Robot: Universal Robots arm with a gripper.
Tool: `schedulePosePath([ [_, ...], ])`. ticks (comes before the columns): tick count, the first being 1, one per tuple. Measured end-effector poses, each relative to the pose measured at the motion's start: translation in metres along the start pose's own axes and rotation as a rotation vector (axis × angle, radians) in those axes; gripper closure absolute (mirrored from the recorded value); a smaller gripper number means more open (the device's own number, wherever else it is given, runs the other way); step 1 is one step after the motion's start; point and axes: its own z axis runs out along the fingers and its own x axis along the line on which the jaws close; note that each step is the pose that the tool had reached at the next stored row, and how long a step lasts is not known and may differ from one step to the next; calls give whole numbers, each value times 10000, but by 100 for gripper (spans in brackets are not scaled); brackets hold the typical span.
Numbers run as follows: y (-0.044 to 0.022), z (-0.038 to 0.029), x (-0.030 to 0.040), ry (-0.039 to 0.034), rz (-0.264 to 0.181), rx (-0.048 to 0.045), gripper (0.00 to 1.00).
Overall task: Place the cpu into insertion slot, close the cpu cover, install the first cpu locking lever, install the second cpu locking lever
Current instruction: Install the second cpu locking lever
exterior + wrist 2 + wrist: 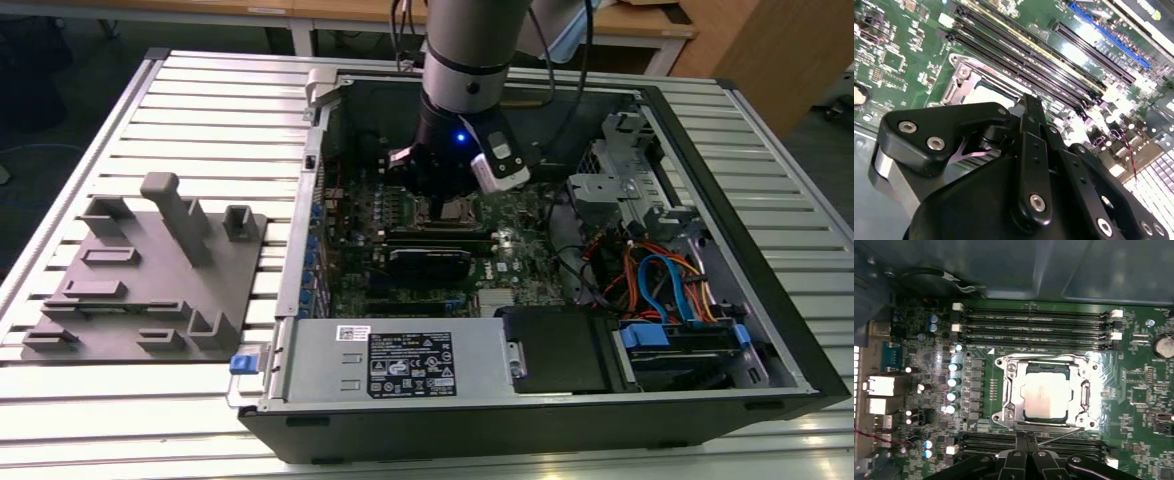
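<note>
The cpu [1046, 395], a pale silver square, lies in the insertion slot [1000, 416] on the green motherboard. The cpu cover [1010, 390], a silver frame, lies flat around it. A thin wire locking lever [1060, 435] runs slantwise along the socket edge nearest my fingers. My black gripper [1026, 439] is shut, its tips together right at that edge beside the lever's end; whether they touch it I cannot tell. In the second wrist view the gripper [1029, 102] stands just short of the cover [961, 82] and cpu [990, 92]. In the exterior view the gripper [447, 200] is low inside the case.
Long black memory slots [1034, 322] flank the socket on both sides. Upright capacitors [954, 382] stand beside it. The open computer case [767, 300] holds cables [667, 280], a drive cage [621, 180] and a power supply [400, 365]. A grey fixture tray [147, 280] lies at the exterior view's left.
</note>
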Motion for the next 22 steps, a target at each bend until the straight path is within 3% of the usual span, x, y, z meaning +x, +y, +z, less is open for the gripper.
schedulePosePath([
  [2,-21,0,1,42,-1,-37,90],
  [6,-68,0,10,51,-1,-100,90],
  [13,-119,10,75,58,-15,-475,90],
  [17,-171,19,85,59,21,-560,90],
  [22,-182,36,97,57,211,-602,90],
])
